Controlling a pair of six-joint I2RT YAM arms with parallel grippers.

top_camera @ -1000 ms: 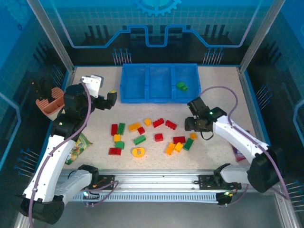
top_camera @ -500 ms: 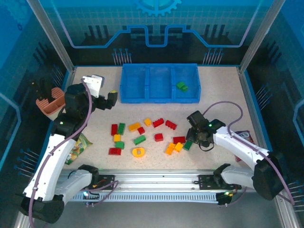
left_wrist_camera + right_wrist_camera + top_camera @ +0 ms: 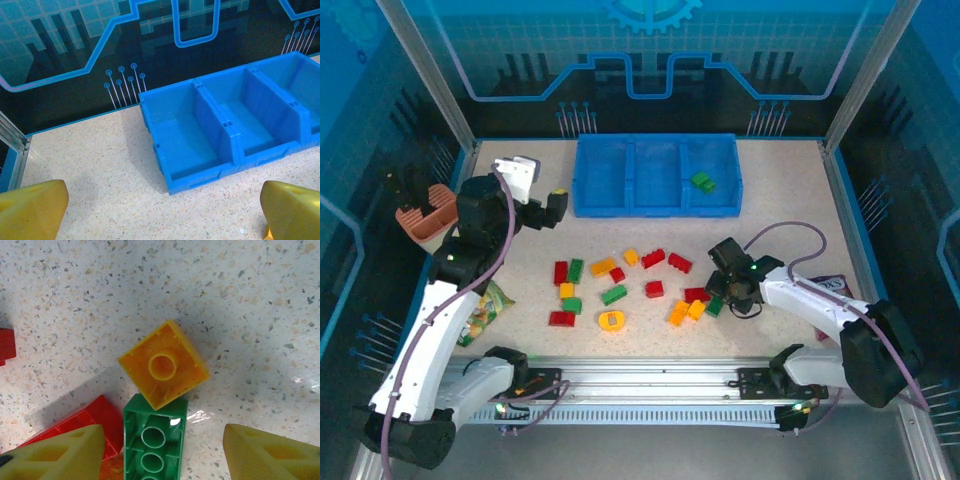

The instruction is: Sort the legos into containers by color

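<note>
- Green brick (image 3: 155,440) between the fingers (image 3: 55,452) of the right gripper (image 3: 723,287), lying underside up. Long axis up and down the right wrist view, straight out from the wrist.
- Far end of it touching one corner of a square yellow brick (image 3: 164,365), also underside up and turned cornerwise.
- Red brick (image 3: 92,420) just beside the green one, at the left of that view, lying on a slant. Partly beneath the fingertip on that side; touching it or not, hard to tell.
- Right jaws parted, with a clear gap between the green brick and the fingertip at the right of the view. Nothing grasped.
- Right arm stretched low from its base toward the middle of the table (image 3: 780,200), wrist pitched down over the right end of the loose bricks (image 3: 653,289).
- Loose bricks in red, green and yellow scattered between the two arms, well short of the tray (image 3: 655,211).
- One green piece (image 3: 702,181) inside the tray's right compartment, long axis on a slant.
- Left arm folded up high at the table's left side. Left gripper (image 3: 555,203) hovering off the surface near the tray's left end, facing the left compartment in the left wrist view.
- Left jaws spread wide, nothing between them.
</note>
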